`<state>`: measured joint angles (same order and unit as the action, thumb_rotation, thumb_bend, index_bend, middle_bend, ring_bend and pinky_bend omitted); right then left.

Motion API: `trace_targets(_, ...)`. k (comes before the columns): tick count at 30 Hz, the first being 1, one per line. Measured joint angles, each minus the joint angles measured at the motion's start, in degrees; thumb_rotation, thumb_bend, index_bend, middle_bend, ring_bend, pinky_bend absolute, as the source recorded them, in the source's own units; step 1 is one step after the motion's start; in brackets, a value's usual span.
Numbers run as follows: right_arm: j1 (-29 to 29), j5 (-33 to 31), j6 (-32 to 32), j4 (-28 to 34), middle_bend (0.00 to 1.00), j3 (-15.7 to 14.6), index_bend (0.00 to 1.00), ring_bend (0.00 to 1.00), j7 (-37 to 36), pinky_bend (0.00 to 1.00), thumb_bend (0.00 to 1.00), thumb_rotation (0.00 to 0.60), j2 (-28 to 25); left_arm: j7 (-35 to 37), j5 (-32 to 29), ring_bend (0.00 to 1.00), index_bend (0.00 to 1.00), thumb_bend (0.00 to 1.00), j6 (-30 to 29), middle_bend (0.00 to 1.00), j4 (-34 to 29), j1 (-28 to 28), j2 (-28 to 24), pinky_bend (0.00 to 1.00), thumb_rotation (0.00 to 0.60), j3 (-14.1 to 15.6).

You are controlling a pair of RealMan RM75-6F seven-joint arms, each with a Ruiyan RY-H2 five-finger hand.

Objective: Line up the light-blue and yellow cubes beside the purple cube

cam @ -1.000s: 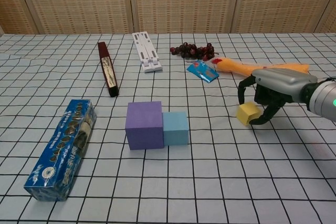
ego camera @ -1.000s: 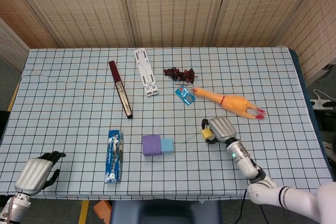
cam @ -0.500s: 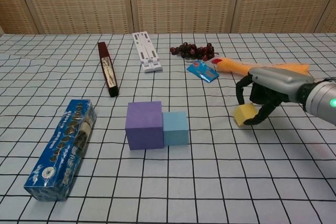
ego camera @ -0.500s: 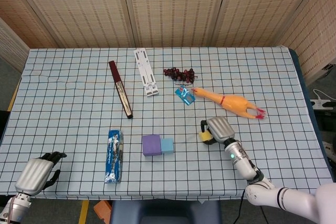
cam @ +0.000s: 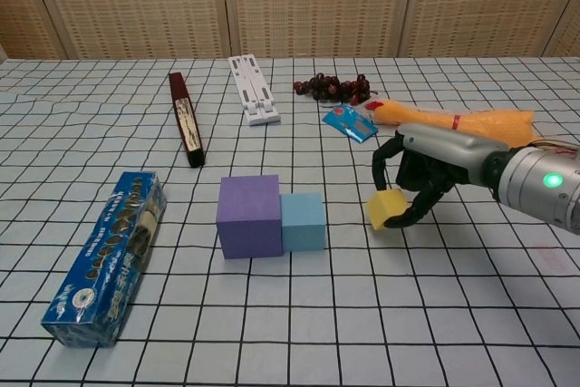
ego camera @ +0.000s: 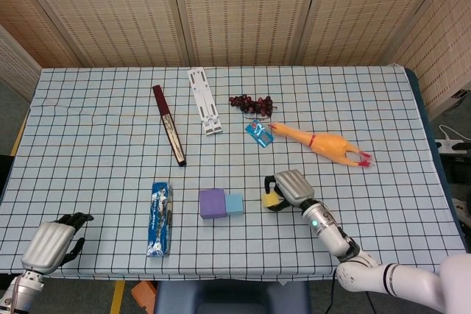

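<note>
From the head view, the right hand (ego camera: pixel 283 189) holds the yellow cube (ego camera: pixel 271 199) low over the checked tablecloth (ego camera: pixel 96 130), its fingers curled down around the block. The cube lies to the right of the light-blue cube (ego camera: pixel 234 204), with a clear gap between them. The light-blue cube already sits flush against the right face of the purple cube (ego camera: pixel 212 203), so the row runs left to right across the table and the free end, which the yellow cube has to meet, is the light-blue cube's right face. The right hand is by far the nearer one; the left hand (ego camera: pixel 53 243) rests at the near left corner of the table, well apart from the cubes, its dark fingers bent, and from here I cannot tell whether they are closed.

In the chest view, the right hand (cam: pixel 419 177) shows more clearly: dark fingers (cam: pixel 405 215) wrap the yellow cube (cam: pixel 386 209) from above and behind, clamped on its sides, with a silver shell over the back of the hand. The cube looks tilted a little off the grid lines, and whether its underside touches the cloth is hard to judge. All three cubes are matte and sharp-edged, probably foam; the purple cube (cam: pixel 249 216) is the largest, the light-blue cube (cam: pixel 302 222) smaller, and the yellow smallest. The coming move is likely a short slide leftward, squaring the yellow cube's face to the light-blue one. The left hand is out of frame here.
</note>
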<state>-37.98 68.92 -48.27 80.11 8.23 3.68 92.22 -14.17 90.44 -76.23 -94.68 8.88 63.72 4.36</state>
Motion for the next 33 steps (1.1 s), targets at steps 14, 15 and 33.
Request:
trace_targets(14, -1.27, 1.2, 1.29, -1.86, 0.97, 0.37, 0.6, 0.9, -3.99, 1.0, 0.05, 0.6, 2.34, 0.45, -0.11, 0.36, 0.3, 0.47, -0.16, 0.32, 0.06, -0.01, -0.08, 0.65, 0.6, -0.13)
trace_targets(15, -1.3, 1.2, 1.29, -1.99, 0.97, 0.36, 0.6, 0.9, -4.03, 1.0, 0.05, 0.6, 2.44, 0.48, -0.07, 0.36, 0.3, 0.47, -0.16, 0.32, 0.05, 0.01, -0.09, 0.65, 0.6, -0.13)
trace_targets(33, -1.72, 1.48, 1.88, -4.11, 0.98, 0.39, 0.6, 0.9, -6.85, 1.0, 0.05, 0.6, 4.39, 0.52, 0.05, 0.36, 0.3, 0.47, -0.15, 0.32, 0.0, 0.01, -0.21, 0.65, 0.6, -0.03)
